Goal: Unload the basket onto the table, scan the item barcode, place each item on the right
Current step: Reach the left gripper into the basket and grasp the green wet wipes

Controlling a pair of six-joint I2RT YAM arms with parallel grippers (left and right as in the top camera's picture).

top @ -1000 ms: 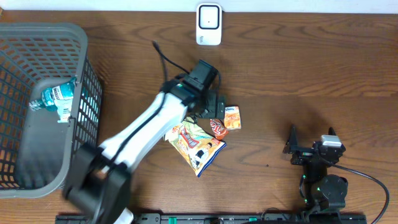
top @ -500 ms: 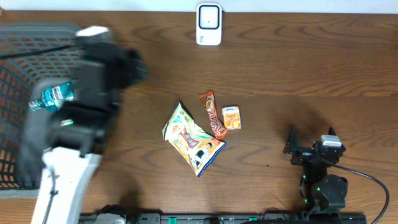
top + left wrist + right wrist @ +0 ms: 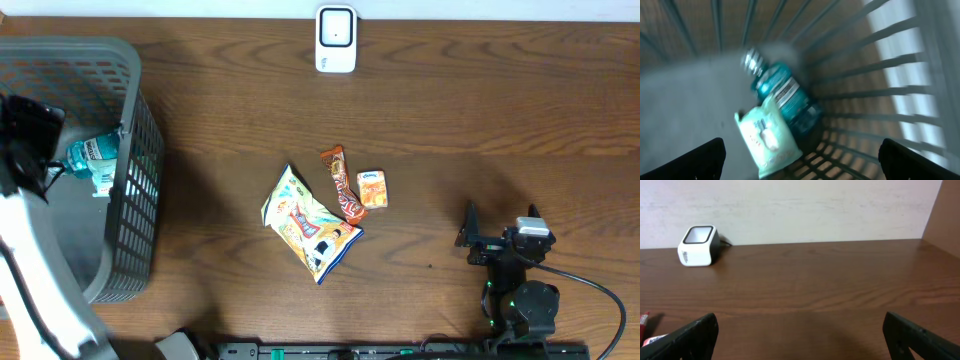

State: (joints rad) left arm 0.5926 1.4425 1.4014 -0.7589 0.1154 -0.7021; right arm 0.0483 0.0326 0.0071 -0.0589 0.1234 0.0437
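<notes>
A white barcode scanner (image 3: 336, 40) stands at the table's far edge, and it shows at the left of the right wrist view (image 3: 699, 239). Three items lie mid-table: a yellow snack bag (image 3: 308, 225), an orange-red candy bar (image 3: 343, 186) and a small orange box (image 3: 372, 188). My left gripper (image 3: 30, 135) hangs over the grey basket (image 3: 135, 150), open and holding nothing (image 3: 800, 150). Below it in the basket lie a blue bottle (image 3: 785, 95) and a pale green packet (image 3: 767, 135). My right gripper (image 3: 498, 228) rests open near the front right, nothing between its fingers (image 3: 800, 330).
The basket takes up the table's left end, and its mesh wall (image 3: 875, 90) rises close to the right of the left gripper. A black cable (image 3: 590, 285) loops out from the right arm's base. Bare wood lies between the items and the right gripper.
The left arm has swung from above the items mid-table to the far left, over the basket. The candy bar and box are uncovered now. The right arm has stayed still.
</notes>
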